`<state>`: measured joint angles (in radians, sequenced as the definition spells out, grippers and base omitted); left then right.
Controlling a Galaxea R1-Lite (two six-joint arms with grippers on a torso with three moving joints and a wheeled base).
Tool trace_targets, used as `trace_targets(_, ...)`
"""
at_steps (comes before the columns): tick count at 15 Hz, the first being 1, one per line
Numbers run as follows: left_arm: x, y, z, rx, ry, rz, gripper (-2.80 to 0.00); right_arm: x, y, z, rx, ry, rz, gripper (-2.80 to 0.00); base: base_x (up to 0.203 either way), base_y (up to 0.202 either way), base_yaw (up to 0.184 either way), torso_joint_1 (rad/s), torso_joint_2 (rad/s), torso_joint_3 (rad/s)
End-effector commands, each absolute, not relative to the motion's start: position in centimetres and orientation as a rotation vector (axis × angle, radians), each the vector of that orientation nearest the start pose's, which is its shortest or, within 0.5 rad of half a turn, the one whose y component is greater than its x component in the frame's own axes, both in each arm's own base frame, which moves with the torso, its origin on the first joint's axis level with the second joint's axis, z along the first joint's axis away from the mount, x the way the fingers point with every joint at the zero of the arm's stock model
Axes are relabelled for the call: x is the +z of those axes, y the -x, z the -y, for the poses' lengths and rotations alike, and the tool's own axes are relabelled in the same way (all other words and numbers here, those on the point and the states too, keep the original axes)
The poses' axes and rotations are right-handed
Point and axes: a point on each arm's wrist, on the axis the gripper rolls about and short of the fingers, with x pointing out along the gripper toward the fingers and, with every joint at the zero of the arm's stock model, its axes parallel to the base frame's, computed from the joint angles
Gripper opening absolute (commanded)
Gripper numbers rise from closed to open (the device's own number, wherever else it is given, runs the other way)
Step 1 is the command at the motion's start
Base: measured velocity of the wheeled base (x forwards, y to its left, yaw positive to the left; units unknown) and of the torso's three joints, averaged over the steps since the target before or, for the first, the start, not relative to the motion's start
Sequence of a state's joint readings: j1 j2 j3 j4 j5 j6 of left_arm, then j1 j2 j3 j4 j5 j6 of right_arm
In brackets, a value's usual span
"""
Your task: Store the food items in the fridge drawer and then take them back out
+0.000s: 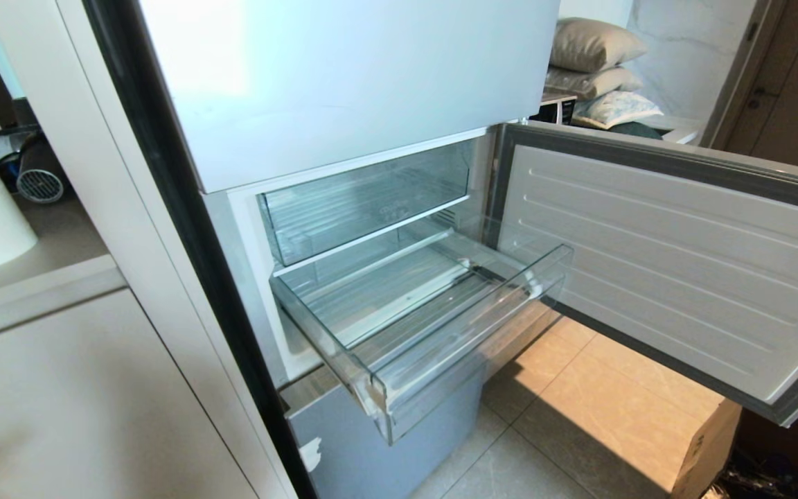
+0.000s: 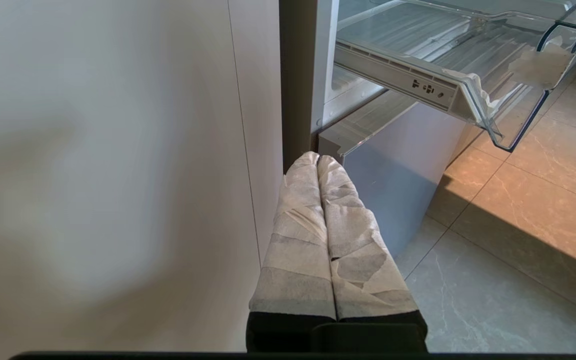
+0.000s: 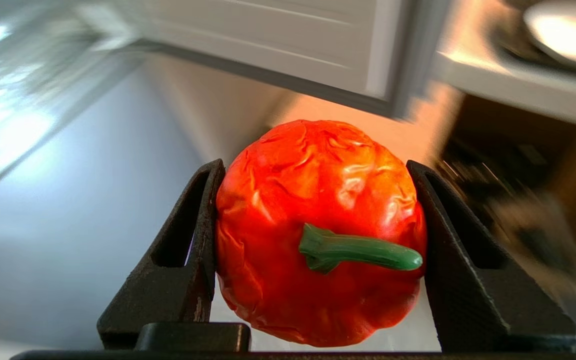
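Pumpkin [image 3: 318, 230] clamped in my right pincer [image 3: 318, 200] — storing step — next I must lift it over the open fridge drawer's [image 1: 468, 326] clear front wall.

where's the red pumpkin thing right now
In the right wrist view, the red pumpkin piece is clamped in the right gripper, below the open fridge door; the head view doesn't show it.
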<state>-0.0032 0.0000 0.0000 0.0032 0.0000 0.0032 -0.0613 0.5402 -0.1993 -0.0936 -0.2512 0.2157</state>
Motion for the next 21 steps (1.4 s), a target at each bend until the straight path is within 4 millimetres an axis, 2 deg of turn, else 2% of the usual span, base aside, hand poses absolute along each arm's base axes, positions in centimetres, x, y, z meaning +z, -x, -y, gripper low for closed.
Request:
trace_targets(1, 7.5, 2.3, 0.0, -0.003, -0.003, -0.004, -2.8, 14.6, -6.9, 1.8, -0.496, -0.219, -0.382, -2.8, 0.0, 0.0, 0.0, 0.0, 0.0, 0.0)
trace_targets(3, 7.5, 2.3, 0.0, -0.003, -0.003, -0.005, -2.8, 15.4, -8.7, 4.3, -0.727, -0.3, -0.374, -2.8, 0.0, 0.0, 0.0, 0.0, 0.0, 0.0)
trace_targets(5, 7.5, 2.3, 0.0, -0.003, -0.003, -0.005, -2.8, 15.9, -10.2, 7.8, -0.895, -0.373, -0.357, -2.8, 0.0, 0.0, 0.0, 0.0, 0.0, 0.0)
trace_targets(9, 7.5, 2.3, 0.0, -0.003, -0.003, -0.005, -2.8, 14.6, -13.9, 15.4, -1.049, -0.45, -0.366, -2.8, 0.0, 0.0, 0.0, 0.0, 0.0, 0.0)
trace_targets(12, 7.5, 2.3, 0.0, -0.003, -0.003, -0.005, -2.8, 15.0, -16.0, 20.5, -1.107, -0.459, -0.285, -2.8, 0.0, 0.0, 0.0, 0.0, 0.0, 0.0)
trace_targets(15, 7.5, 2.3, 0.0, -0.003, -0.003, -0.005, -2.8, 14.6, -17.4, 24.7, -1.146, -0.478, -0.258, -2.8, 0.0, 0.0, 0.0, 0.0, 0.0, 0.0)
trace_targets(18, 7.5, 2.3, 0.0, -0.003, -0.003, -0.005, -2.8, 13.4, -18.7, 27.7, -1.164, -0.506, -0.255, -2.8, 0.0, 0.0, 0.0, 0.0, 0.0, 0.0)
trace_targets(21, 7.5, 2.3, 0.0, -0.003, -0.003, -0.005, -2.8, 12.5, -20.6, 30.0, -1.087, -0.585, -0.216, -2.8, 0.0, 0.0, 0.0, 0.0, 0.0, 0.0)
